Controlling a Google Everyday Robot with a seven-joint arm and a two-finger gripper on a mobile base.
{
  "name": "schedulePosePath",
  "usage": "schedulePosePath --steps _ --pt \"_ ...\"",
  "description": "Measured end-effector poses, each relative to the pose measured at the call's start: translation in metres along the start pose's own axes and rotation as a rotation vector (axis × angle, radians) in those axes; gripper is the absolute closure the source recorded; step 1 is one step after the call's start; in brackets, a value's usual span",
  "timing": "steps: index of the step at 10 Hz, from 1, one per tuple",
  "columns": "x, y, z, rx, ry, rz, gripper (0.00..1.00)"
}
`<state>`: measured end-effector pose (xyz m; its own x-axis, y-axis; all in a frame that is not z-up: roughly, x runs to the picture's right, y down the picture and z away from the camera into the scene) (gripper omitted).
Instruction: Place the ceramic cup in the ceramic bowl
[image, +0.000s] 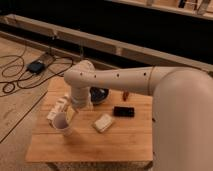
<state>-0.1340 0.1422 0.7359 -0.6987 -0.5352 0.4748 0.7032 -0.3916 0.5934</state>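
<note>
The ceramic cup (62, 124) is small and pale and stands upright on the wooden table (120, 142) near its left front. The ceramic bowl (101, 94), dark and glossy, sits at the back middle of the table, its left part hidden behind my arm. My gripper (69, 113) hangs down from the white arm and is right at the cup's upper right rim. The arm's wrist covers the space between cup and bowl.
A white bottle with a label (55, 108) lies just left of the cup. A flat black phone-like thing (123, 111) and a small red object (125, 95) are right of the bowl. A white packet (103, 122) lies mid-table. Cables and a box (36, 66) are on the floor at left.
</note>
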Motion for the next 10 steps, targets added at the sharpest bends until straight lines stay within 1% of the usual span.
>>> schedulePosePath --steps 4,8,10 --pt "0.013 -0.006 0.022 0.017 -0.021 -0.044 0.20" --pt "0.030 -0.004 0.032 0.019 -0.010 -0.042 0.20" --pt "0.039 -0.001 0.035 0.006 0.001 -0.029 0.20"
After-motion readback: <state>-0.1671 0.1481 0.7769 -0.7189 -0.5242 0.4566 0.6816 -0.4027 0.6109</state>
